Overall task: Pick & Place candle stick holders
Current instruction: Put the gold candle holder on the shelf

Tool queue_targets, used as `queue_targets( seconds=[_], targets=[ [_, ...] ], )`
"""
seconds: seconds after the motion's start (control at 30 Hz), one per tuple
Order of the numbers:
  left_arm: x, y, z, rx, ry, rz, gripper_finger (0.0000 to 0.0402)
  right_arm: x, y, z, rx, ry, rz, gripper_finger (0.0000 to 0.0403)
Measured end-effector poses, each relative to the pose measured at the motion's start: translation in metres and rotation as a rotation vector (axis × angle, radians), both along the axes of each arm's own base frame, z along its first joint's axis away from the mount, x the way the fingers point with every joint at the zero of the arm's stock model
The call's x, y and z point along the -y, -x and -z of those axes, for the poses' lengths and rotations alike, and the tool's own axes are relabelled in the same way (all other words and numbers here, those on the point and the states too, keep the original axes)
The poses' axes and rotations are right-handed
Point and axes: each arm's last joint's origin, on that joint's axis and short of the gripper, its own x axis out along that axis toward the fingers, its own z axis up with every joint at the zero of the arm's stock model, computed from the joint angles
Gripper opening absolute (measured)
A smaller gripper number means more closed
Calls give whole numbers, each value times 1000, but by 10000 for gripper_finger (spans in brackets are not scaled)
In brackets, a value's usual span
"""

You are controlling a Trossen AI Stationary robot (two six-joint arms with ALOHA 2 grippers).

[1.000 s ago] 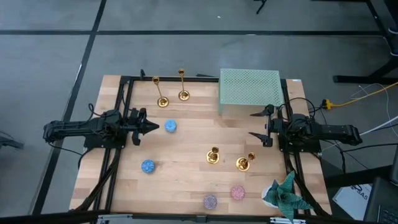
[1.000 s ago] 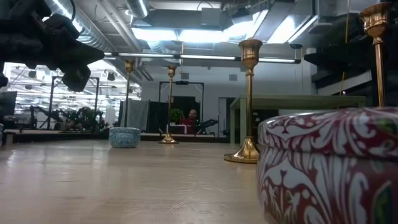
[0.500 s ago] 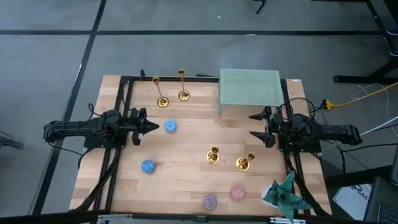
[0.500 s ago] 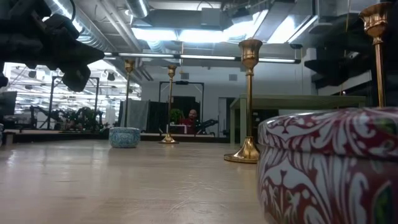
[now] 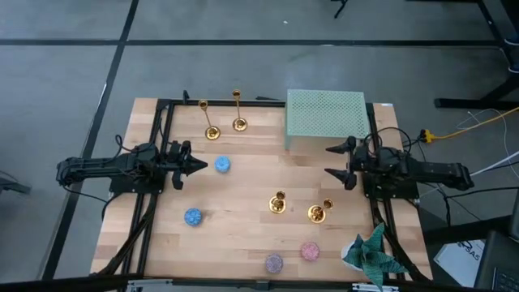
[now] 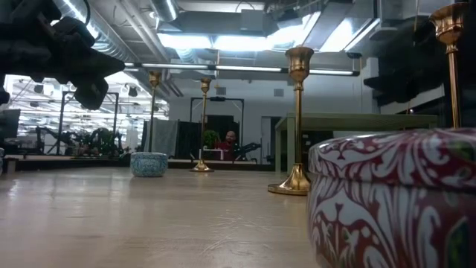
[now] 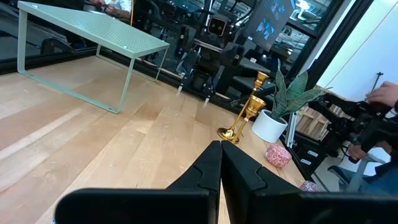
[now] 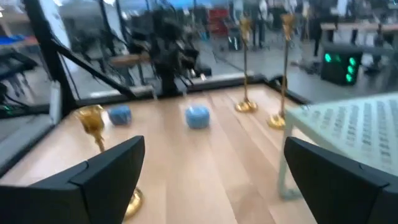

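High view: the four candle stick holders stand in two pairs on the table (image 5: 243,203), which suggests a layout prepared for picking; the two taller candle stick holders (image 5: 225,123) are near the far edge beside the green perforated shelf (image 5: 326,113), and the two shorter candle stick holders (image 5: 298,207) stand nearer the front, in front of the right arm. The right hand (image 5: 339,162) sits level above the table with its fingers spread wide and empty, pointing inward toward the centre; judged from this pose, it is readied for an approach to the shorter pair. The left hand (image 5: 197,165) waits at the left side, fingers closed to a point, gripping nothing. Low view: one shorter holder stands upright in mid-table, untouched; a patterned red tin (image 6: 394,201) fills the foreground. Left wrist view: both fingers meet flat together, with nothing between them. Right wrist view: the fingers stand far apart, framing bare table; one shorter holder stands just beside one finger.
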Motion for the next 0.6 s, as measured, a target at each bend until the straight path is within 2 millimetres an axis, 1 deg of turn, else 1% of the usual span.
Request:
queue_targets(
  seconds=[0.1,0.23,0.37,0.6],
  targets=[
    [0,0,0,0,0,0,6,0,2,-18,-11,-3,7,390],
    [0,0,0,0,0,0,6,0,-2,-41,-120,28,23,390],
    [0,0,0,-1,0,0,6,-5,-16,-60,-214,23,-54,390],
    [0,0,0,-1,0,0,6,-17,-41,-98,-303,30,-151,390]
  ],
)
